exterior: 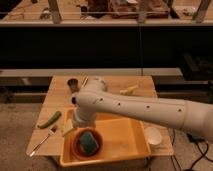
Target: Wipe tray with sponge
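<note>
The yellow-orange tray point(125, 142) sits on the front of the wooden table. Inside its left end stands a round orange-red bowl point(77, 148), and the teal sponge point(89, 141) lies in that bowl. My white arm reaches in from the right and bends down over the tray's left side. My gripper point(73, 128) hangs at the tray's left wall, just above and left of the bowl. It is open with nothing in it, and the wrist hides part of it. It is close to the sponge but apart from it.
A green cucumber-like vegetable point(50, 119) and a fork point(42, 141) lie left of the tray. A dark cup point(73, 85) and a yellow item point(129, 90) stand at the table's back. A white cup point(153, 136) sits right of the tray. Dark shelving runs behind.
</note>
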Available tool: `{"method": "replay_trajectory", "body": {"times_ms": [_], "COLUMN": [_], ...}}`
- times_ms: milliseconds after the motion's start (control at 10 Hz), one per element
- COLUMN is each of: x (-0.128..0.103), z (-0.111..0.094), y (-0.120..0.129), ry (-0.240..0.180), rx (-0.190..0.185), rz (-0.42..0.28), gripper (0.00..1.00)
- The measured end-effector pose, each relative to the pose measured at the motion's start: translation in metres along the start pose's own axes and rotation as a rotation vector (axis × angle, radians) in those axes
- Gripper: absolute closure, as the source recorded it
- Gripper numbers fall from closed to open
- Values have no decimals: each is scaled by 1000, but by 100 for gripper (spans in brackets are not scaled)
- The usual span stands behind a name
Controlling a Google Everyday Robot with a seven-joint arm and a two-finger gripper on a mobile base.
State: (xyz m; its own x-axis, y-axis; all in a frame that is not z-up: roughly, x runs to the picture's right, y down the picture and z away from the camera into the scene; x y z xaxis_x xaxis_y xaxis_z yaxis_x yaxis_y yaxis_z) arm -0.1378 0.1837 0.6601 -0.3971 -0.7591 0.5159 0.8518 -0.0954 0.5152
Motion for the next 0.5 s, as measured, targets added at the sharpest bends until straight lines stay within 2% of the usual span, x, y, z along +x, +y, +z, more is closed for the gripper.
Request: {"method": "replay_trajectory", "body": {"times_ms": [200,300,400,500], "x": [4,4,4,4], "z": [28,36,39,35], "y": [-8,-4,0,12], "ry": [-38,-54,-62,-66], "rx": [25,35,52,85], "rz": [-50,-47,-34,-7], "gripper": [20,20,20,20]}}
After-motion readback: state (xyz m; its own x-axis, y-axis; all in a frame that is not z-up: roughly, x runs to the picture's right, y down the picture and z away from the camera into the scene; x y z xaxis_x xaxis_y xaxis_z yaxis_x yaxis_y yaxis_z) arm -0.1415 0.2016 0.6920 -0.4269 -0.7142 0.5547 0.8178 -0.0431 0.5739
